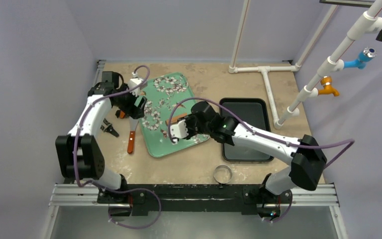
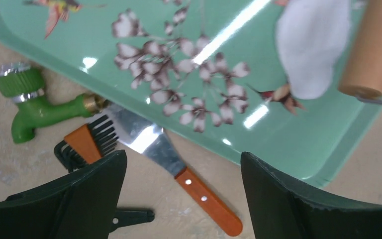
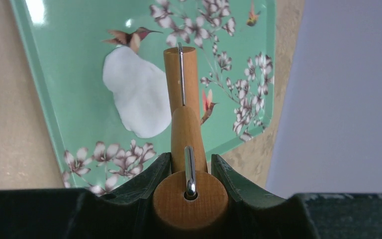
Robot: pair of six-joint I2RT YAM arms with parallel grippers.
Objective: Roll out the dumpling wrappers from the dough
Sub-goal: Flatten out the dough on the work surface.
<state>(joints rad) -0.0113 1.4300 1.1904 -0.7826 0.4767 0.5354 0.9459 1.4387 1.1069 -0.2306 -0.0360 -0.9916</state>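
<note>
Right wrist view, right end effector (image 3: 190, 164) clamping around the handle of the wooden rolling pin (image 3: 180, 79), flattened white dough (image 3: 137, 97) lying on the green floral tray (image 3: 69, 74) just beside it, left end effector (image 2: 183, 164) hanging wide open, gripping nothing, over the spatula (image 2: 144, 139) on the tabletop (image 2: 25, 164)

This is looking like a robotics lab cell dressed up as a kitchen. Plain grey walls (image 1: 30, 50) are boxing in a worn table (image 1: 204, 74). The left arm (image 1: 87, 124) and right arm (image 1: 263, 137) are sitting bolted to a metal rail (image 1: 204, 195) at its near edge. White pipework (image 1: 266, 69) is running along the back and right, carrying a blue tap (image 1: 362, 57) and an orange tap (image 1: 328, 88). Cooking things are lying about: a flowered tray (image 1: 161, 142), dough (image 3: 137, 97), a rolling pin (image 3: 184, 124), a spatula (image 1: 131, 137), a ring cutter (image 1: 222, 174).
</note>
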